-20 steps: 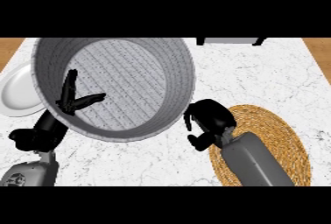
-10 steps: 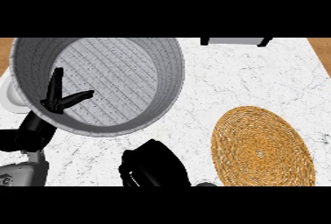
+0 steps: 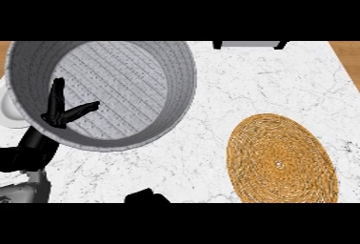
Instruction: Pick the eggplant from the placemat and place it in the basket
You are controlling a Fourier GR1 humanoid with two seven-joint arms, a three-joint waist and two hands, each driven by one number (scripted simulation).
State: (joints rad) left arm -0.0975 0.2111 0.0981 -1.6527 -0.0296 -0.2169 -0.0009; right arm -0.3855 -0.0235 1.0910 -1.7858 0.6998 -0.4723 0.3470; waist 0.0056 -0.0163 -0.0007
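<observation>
Basket: large grey ribbed round basket (image 3: 179,90) on the white marbled counter (image 3: 260,81), upper left of view; interior looks bare, no eggplant seen inside.
Placemat: round woven straw-coloured placemat (image 3: 281,159) at right, well apart from the basket; nothing lies on it.
Eggplant: not visible anywhere in the head view; location cannot be told.
Left hand (image 3: 62,108): fingers straight, thumb splayed, holding the basket's near-left rim, showing over the basket's left inner wall.
Right hand (image 3: 146,197): only a dark sliver at the lower edge; whether it grasps anything cannot be told.
Other: white plate (image 3: 8,108) partly hidden behind the basket's left rim; dark-framed object (image 3: 249,44) at the far edge.
Step judged: either carry or retreat; undetermined.
Doing it well: if the right hand holds the eggplant, carry it over the near rim, lower it well inside, then uncurl; avoid nudging the basket wall.
</observation>
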